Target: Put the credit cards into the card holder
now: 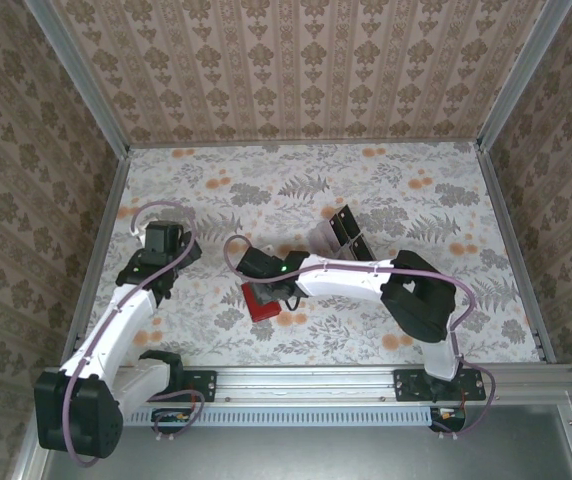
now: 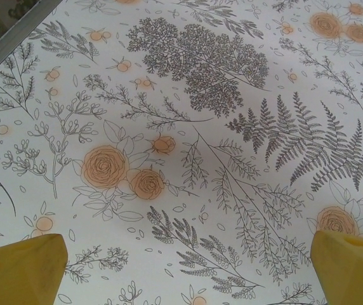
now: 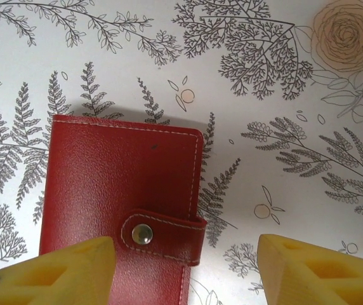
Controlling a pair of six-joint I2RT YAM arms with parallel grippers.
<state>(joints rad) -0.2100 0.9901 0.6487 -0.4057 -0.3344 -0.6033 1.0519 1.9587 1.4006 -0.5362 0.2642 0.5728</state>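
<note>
The main risk is that the small red, leather-like, roughly square card holder (image 3: 121, 184) lies flat and closed on the floral-printed tabletop (image 2: 245, 57), its short red strap (image 3: 169, 236) fastened by a pale round snap. The right tool (image 3: 184, 270) hangs some way above the holder's far part, its yellow fingers part open with nothing between them. One finger sits over the holder's corner, the other over bare tabletop. A pinch from this offset would probably catch one edge only and slide or spin the holder rather than lift it. Tugging the strap with nothing pinning the body could drag the whole thing along. The left tool (image 2: 184, 273) is likewise released and empty, over bare tabletop well to the left, too far off to brace anything.

As for containers, the card holder is shut, so its pockets are hidden and I cannot tell whether they hold anything. The thin, glossy black rectangular credit cards (image 1: 343, 224) appear to stand propped in a clear plastic tray (image 1: 323, 238) just beyond the right arm, apart from the holder. Their number is unclear.
</note>
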